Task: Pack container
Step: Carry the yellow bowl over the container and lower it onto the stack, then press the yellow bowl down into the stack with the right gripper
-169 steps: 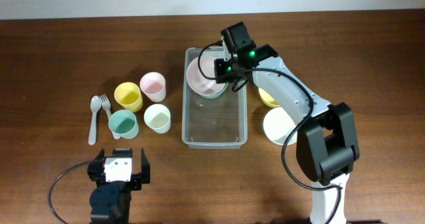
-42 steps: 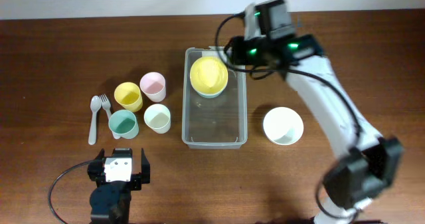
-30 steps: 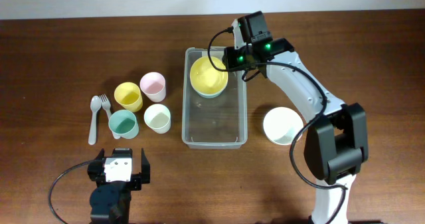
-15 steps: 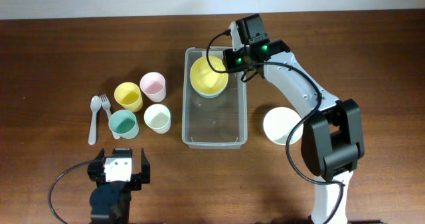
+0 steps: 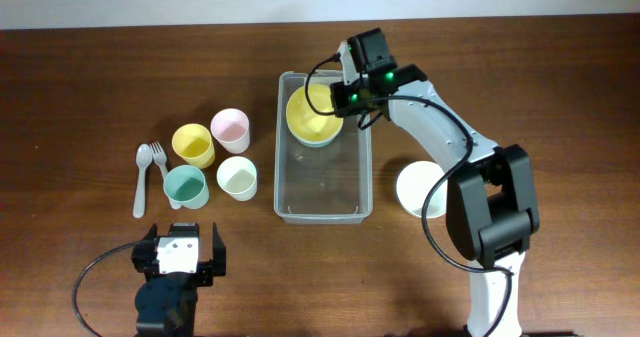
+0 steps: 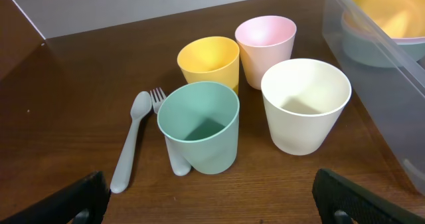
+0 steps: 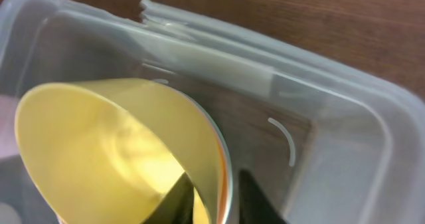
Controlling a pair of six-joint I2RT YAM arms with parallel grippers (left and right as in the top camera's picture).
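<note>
The clear container point(image 5: 322, 182) lies in the middle of the table and also shows in the right wrist view point(image 7: 219, 51). At its far end a yellow bowl point(image 5: 312, 112) sits nested on a pink and a teal bowl. My right gripper point(image 5: 352, 105) is down at the bowl's right rim. In the right wrist view its fingers point(image 7: 219, 199) straddle the rim of the yellow bowl point(image 7: 113, 137), one inside and one outside, closing on it. My left gripper point(image 5: 180, 259) rests open and empty at the table's front, its fingertips wide apart point(image 6: 207, 199).
A white bowl point(image 5: 418, 189) sits right of the container. Left of it stand yellow point(image 5: 193, 144), pink point(image 5: 230, 129), cream point(image 5: 237, 177) and teal point(image 5: 184, 186) cups, with a grey spoon point(image 5: 140, 182) and fork point(image 5: 160, 159). The left wrist view shows the teal cup point(image 6: 199, 127) nearest.
The yellow bowl now lies in the container on the pink bowl. My right gripper is almost where it was, now at the yellow bowl's rim. The left arm has not moved.
</note>
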